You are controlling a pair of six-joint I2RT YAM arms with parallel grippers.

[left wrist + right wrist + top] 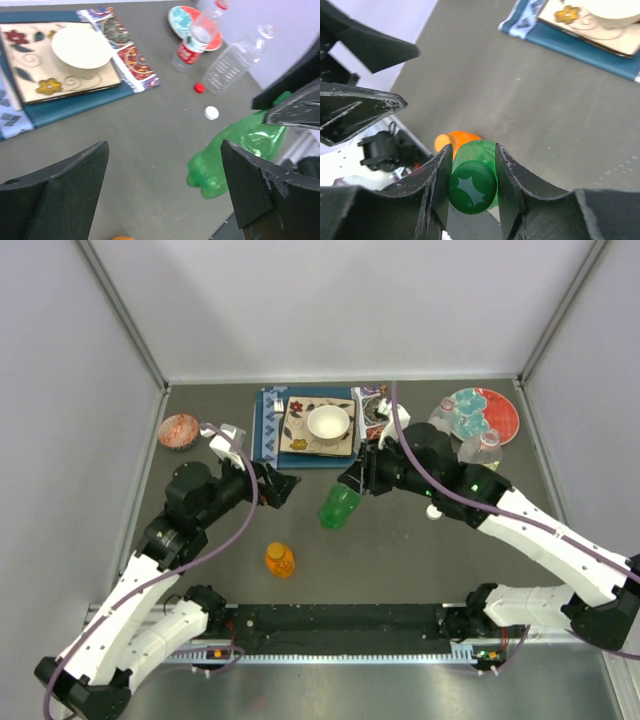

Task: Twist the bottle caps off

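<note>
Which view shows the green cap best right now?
Right wrist: the green cap faces the lens, squeezed by the right gripper. Top view: that gripper hides it. Left wrist: only the green bottle shows.

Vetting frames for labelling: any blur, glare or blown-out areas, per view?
Top external: even light, sharp, only soft shadows. Left wrist: own end effector fingers loom large and dark; larger clear bottle fades at its neck into the bright wall. Right wrist: green cap crisp; upper left washed out.

high overhead, two close wrist views, green bottle [340, 508] common
</note>
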